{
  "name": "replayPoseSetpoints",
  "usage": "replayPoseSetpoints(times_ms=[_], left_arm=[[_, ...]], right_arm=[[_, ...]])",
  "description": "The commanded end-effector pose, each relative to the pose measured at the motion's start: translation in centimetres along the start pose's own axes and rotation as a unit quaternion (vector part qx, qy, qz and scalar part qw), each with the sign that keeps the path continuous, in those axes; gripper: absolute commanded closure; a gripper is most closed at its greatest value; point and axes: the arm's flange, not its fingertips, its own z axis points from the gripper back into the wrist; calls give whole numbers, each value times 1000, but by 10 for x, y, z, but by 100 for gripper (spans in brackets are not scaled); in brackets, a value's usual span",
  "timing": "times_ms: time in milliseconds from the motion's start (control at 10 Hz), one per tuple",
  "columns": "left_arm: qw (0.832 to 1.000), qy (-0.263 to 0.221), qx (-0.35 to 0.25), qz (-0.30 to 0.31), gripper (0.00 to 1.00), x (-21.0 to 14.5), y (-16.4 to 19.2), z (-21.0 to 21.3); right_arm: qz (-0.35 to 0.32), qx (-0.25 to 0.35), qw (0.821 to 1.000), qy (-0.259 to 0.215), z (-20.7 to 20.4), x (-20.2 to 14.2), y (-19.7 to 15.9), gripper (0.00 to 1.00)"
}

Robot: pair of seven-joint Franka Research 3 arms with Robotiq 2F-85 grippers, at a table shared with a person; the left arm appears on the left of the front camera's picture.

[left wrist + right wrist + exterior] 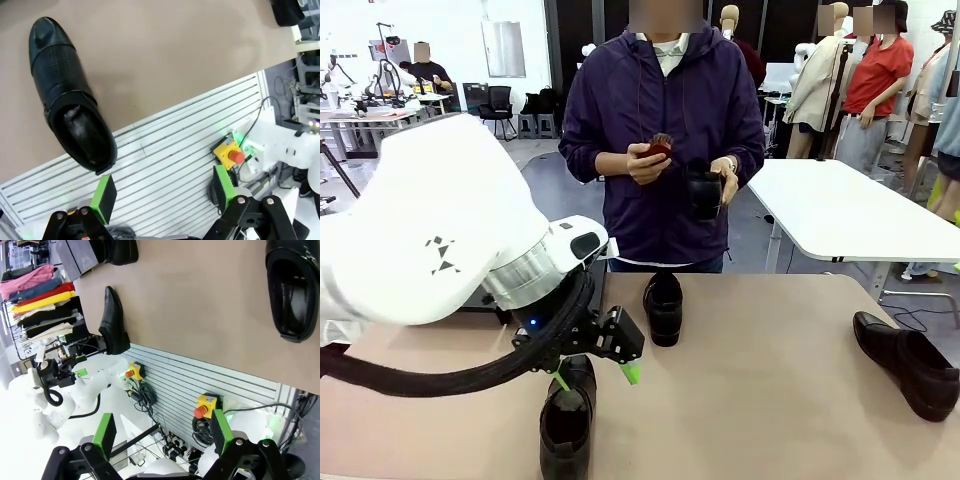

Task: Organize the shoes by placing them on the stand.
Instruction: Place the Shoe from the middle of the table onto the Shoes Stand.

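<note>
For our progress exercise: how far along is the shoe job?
Done: none clearly on the stand. In hand: open left tool hovers by the near shoe. Left: it, the middle shoe and right shoe on the table; fourth shoe in the person's hand.

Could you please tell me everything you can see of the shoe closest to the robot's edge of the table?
The shoe is a glossy black leather loafer with a rounded toe, a perforated band across the top and a dark lining. It stands upright on its sole on the tan table, with its toe towards the far side and its heel at the near edge. The open left end effector hangs just over it without gripping it.
</note>
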Motion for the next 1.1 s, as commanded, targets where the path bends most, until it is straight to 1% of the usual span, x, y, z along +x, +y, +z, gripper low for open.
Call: replayPoseSetpoints(times_ms=[0, 200, 300, 400, 500, 600, 900, 1000], left_arm=[[1000, -13, 0, 4, 0, -16, 5, 14], [1000, -13, 0, 4, 0, -16, 5, 14], [1000, -7, -5, -3, 0, -6, 0, 8], [996, -24, 28, 87, 0, 7, 5, -12], [994, -24, 23, 107, 0, 16, 9, -23], [991, -38, 24, 123, 0, 23, 14, -32], [985, -41, 58, 159, 0, 43, 20, -66], [985, -28, 67, 159, 0, 47, 21, -76]], right_arm=[[-5, -4, 1000, 5, 5, -1, 2, 0], [-5, -4, 1000, 5, 5, -1, 2, 0], [-5, -4, 1000, 5, 5, -1, 2, 0], [-5, -4, 1000, 5, 5, -1, 2, 0], [-5, -4, 1000, 5, 5, -1, 2, 0], [-5, -4, 1000, 5, 5, -1, 2, 0], [-5, -4, 1000, 5, 5, -1, 2, 0], [-5, -4, 1000, 5, 5, -1, 2, 0]])
